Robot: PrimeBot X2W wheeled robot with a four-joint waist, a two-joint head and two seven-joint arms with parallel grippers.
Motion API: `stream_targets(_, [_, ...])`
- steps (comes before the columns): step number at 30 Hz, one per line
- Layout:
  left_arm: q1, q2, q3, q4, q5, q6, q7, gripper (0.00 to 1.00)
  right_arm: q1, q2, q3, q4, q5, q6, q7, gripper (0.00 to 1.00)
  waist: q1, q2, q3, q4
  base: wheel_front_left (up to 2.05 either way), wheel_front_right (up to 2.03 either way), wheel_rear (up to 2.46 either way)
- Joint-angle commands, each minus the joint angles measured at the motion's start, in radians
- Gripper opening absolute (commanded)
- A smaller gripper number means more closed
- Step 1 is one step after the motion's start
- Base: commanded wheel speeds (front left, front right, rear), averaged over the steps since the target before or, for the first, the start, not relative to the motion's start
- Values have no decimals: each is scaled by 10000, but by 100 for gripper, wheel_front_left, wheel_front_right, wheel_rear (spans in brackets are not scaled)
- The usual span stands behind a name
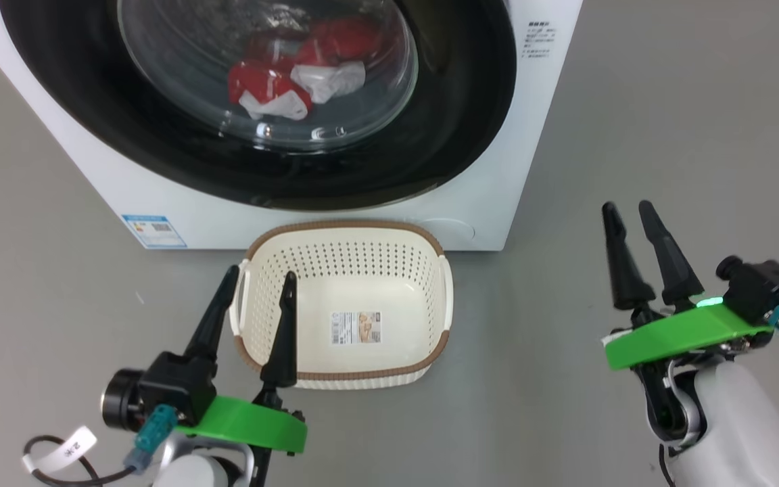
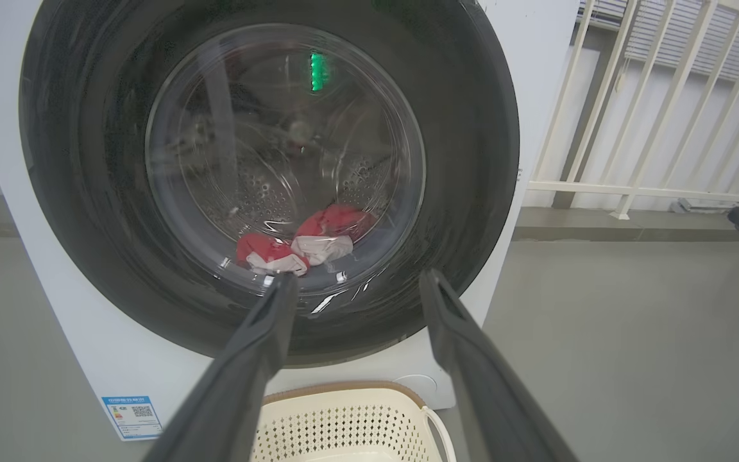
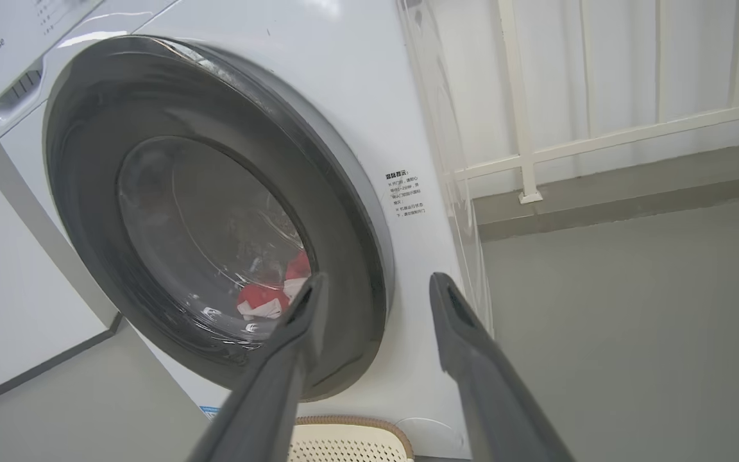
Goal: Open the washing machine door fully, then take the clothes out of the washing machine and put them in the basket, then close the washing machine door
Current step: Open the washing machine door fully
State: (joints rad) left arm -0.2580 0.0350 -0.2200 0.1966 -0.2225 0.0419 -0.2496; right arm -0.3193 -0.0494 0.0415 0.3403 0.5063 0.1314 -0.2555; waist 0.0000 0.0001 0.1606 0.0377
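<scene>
Nothing is done yet: the door [image 1: 457,101] at top centre looks shut with the clothes [image 1: 274,81] behind its glass, the basket [image 1: 342,226] below sits empty, and the left end effector [image 1: 261,274] and right end effector [image 1: 627,206] gape, holding nothing.

- The washing machine door [image 1: 464,101] loses its top to the head view's edge.
- The basket [image 2: 344,423] runs off the left wrist view's bottom.
- The blue label [image 1: 154,230] has unreadable print.
</scene>
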Motion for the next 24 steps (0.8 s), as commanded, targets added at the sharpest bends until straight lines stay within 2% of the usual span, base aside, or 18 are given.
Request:
stream_targets(1, [-439, 152, 301, -409, -79, -104, -122, 100, -482, -9, 274, -183, 454, -7, -63, 0, 0, -1, 346, 78, 0, 0, 0])
stream_targets(7, [-575, 152, 282, -813, 72, -142, -122, 100, -1173, -9, 475, -34, 1703, -7, -63, 0, 0, -1, 929, 101, 0, 0, 0])
stream_targets(13, [-859, 152, 209, -1208, -252, -224, -122, 100, -2175, -9, 506, 322, 3043, -7, 128, 0, 0, -1, 1729, 124, 0, 0, 0])
stream_targets(24, [-1366, 152, 89, -1581, -84, -255, -122, 100, -3923, -177, -161, 486, 5415, -7, 1741, 0, 0, -1, 3062, 243, 0, 0, 0])
